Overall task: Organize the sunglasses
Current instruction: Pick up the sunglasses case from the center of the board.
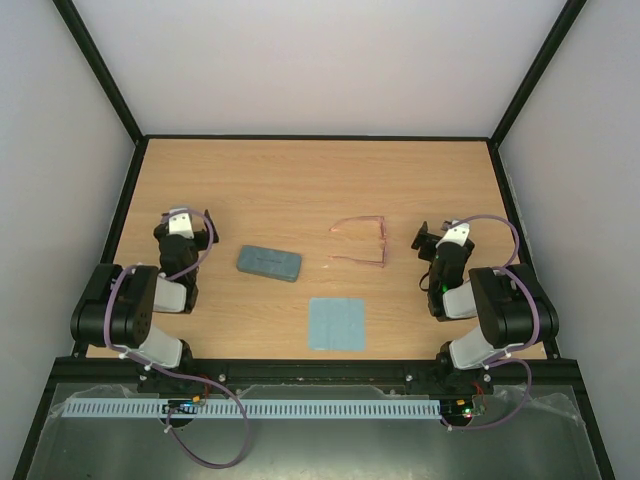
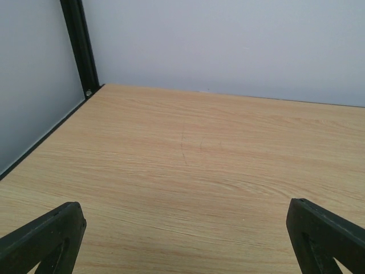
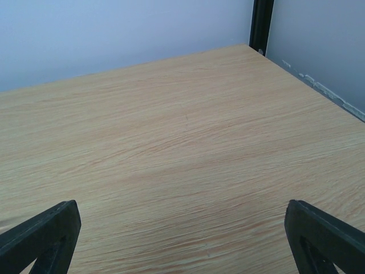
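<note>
Sunglasses (image 1: 360, 243) lie unfolded mid-table, between the closed case (image 1: 269, 263) and my right gripper (image 3: 182, 210); the cloth (image 1: 336, 323) sits nearer me. Left gripper (image 2: 182, 210) and right are both spread wide and empty. Nothing started, I judge. Next move calls for reaching in with the right to take the frame.

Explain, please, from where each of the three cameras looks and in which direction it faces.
Top external: above and behind the robot, looking down on the table, sunglasses, case and cloth; left arm, right arm, left gripper and right gripper all show.
Left wrist: on the left arm, facing the table's far left corner; only its two open fingers show.
Right wrist: on the right arm, facing the far right corner; only its open fingers show.
Shared: both wrist views show only table and walls, no objects.
</note>
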